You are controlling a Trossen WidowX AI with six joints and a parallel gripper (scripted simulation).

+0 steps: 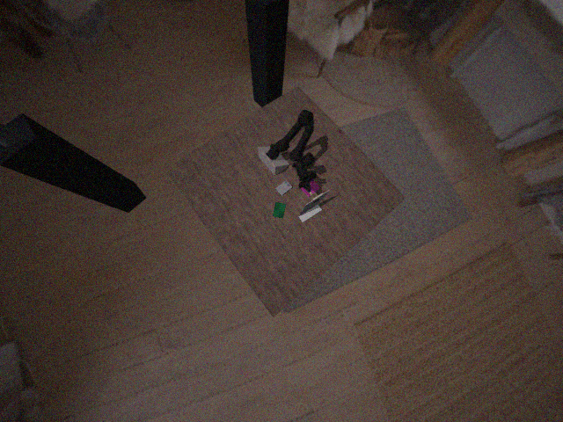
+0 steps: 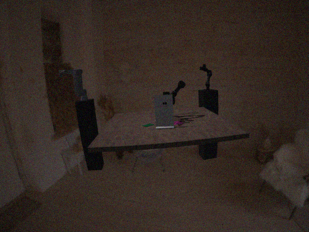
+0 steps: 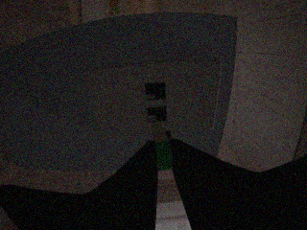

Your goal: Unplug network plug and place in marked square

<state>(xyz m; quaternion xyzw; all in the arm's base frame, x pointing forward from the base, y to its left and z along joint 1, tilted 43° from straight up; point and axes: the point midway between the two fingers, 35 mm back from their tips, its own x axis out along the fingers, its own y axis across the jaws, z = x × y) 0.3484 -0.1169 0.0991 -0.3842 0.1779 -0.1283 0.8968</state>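
The upright grey panel has two dark openings, the upper one and the lower one. My gripper is shut on the plug, which looks green with a pale part toward the panel. The plug's front end shows just below the lower opening in the wrist view; whether it touches the panel is too dark to tell. Magenta patches lie on the table beside the panel, partly hidden from above by the gripper. I cannot tell which marking is the square.
A green patch and a small pale piece lie on the table. A white strip runs along the panel's foot. A pale block is by the arm base.
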